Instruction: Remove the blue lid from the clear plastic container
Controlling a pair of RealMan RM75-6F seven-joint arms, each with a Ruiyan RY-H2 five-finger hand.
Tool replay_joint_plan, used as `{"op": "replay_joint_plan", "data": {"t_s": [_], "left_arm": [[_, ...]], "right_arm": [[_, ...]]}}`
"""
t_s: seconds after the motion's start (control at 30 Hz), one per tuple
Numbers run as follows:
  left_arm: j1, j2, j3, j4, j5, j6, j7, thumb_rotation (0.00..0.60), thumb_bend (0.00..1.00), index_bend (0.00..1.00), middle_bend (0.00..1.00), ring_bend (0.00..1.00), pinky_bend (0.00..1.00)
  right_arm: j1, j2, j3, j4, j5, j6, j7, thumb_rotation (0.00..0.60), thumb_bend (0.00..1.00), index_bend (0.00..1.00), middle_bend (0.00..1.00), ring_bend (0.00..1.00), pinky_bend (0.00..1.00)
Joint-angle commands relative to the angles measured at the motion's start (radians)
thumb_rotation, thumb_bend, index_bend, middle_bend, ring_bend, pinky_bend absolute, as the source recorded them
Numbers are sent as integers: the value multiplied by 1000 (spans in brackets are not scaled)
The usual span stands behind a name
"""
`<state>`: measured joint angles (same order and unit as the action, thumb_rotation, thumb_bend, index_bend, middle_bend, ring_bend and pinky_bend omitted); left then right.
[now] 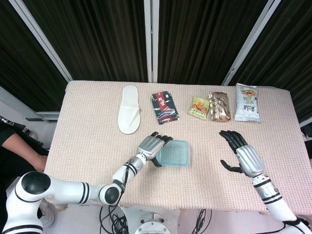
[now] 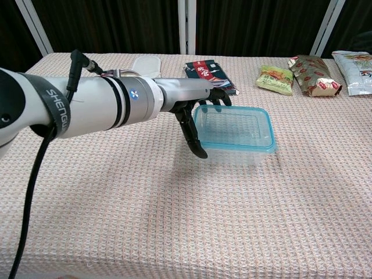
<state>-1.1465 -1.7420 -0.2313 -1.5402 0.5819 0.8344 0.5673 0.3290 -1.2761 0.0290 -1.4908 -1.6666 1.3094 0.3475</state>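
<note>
container (image 2: 235, 135) frame centre, blue lid (image 2: 234, 128) on | left hand (image 2: 195, 110) spread against its left edge | right hand (image 1: 241, 155) spread, well right

Bare tabletop (image 1: 214, 146) lies between the right hand (image 1: 242, 157) and the container (image 1: 174, 154). The left hand (image 1: 152, 146) blocks its left side; snack packs (image 1: 218, 107) line the far edge.

Head looks down; chest nearer, tilted down.
</note>
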Motion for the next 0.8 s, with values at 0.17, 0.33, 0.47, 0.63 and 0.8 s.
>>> {"op": "replay_joint_plan", "data": {"t_s": [0.17,0.33,0.47,0.63,0.8], "left_arm": [[2,-6,20,2,16,17,-12,600,0,238,310,197,93],[2,-3,25,5,22,17,-24,600,0,238,310,197,92],[0,-1,29,3,24,16,-28,600,0,238,310,197,92],[-3,-3,32,5,24,14,-34,600,0,237,310,197,91],[-8,-4,35,11,20,7,-38,600,0,237,310,197,92]], "right_arm": [[47,-228,-8,163,-97,38,-161,600,55,0,0,0,0],[59,-354,-2,282,-125,93,-185,600,13,0,0,0,0],[69,-429,0,375,-139,134,-174,600,6,0,0,0,0],[83,-476,-1,442,-138,148,-160,600,5,0,0,0,0],[92,-506,-11,486,-135,155,-137,600,5,0,0,0,0]]}}
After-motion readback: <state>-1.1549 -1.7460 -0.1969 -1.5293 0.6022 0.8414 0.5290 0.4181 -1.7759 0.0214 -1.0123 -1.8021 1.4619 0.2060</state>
